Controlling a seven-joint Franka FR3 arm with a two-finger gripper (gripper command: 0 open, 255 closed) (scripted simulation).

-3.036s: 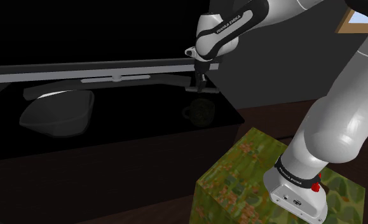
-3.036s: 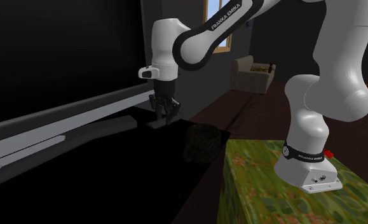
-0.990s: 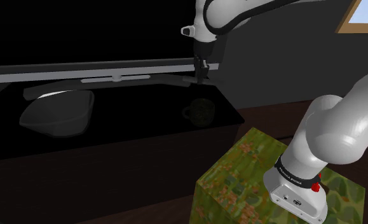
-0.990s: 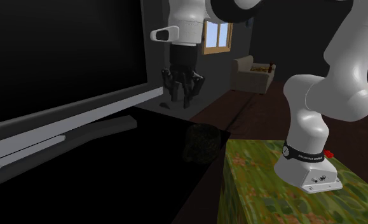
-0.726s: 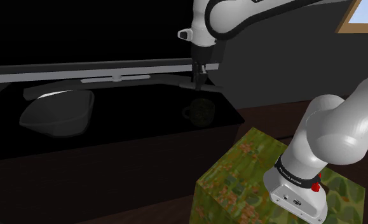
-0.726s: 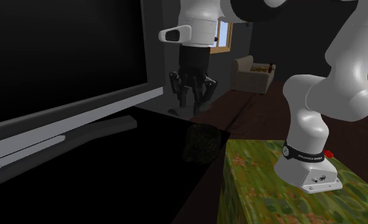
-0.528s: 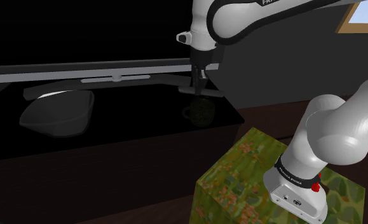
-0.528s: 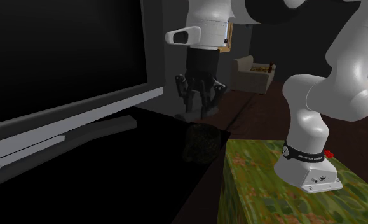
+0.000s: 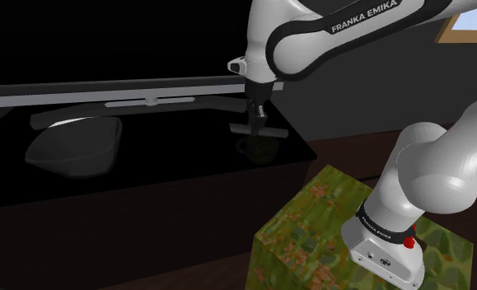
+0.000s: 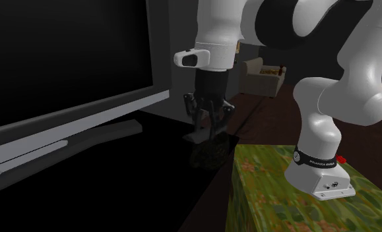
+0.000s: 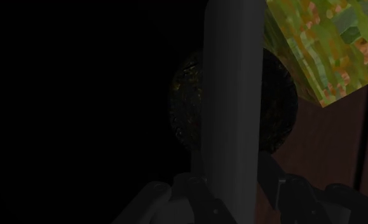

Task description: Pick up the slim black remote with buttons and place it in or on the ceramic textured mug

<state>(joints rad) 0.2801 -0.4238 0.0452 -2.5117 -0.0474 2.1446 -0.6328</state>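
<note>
A slim remote, drawn grey (image 9: 259, 130) (image 10: 197, 137) (image 11: 230, 102), hangs just above the dark textured mug (image 9: 259, 149) (image 10: 208, 153). My black gripper (image 9: 254, 122) (image 10: 209, 124) is shut on the remote's middle and points straight down. In the shoulder view the remote lies level across the mug's top. Along the gripper (image 11: 239, 188), the remote runs as a long pale bar between my fingers (image 11: 204, 202), and the mug's round mouth (image 11: 184, 108) lies directly behind it. The mug stands near the black table's corner, next to the stand.
A wide TV with a grey lower bezel (image 9: 146, 86) stands along the back of the black table (image 9: 187, 161). A grey bowl (image 9: 72, 148) sits at the shoulder view's left. The green mottled stand (image 9: 310, 226) is close beside the mug. A sofa (image 10: 262, 74) stands far behind.
The gripper, holding the remote, has travelled from near the TV's foot toward the stand and come down, ending right over the mug. The fingers stay shut.
</note>
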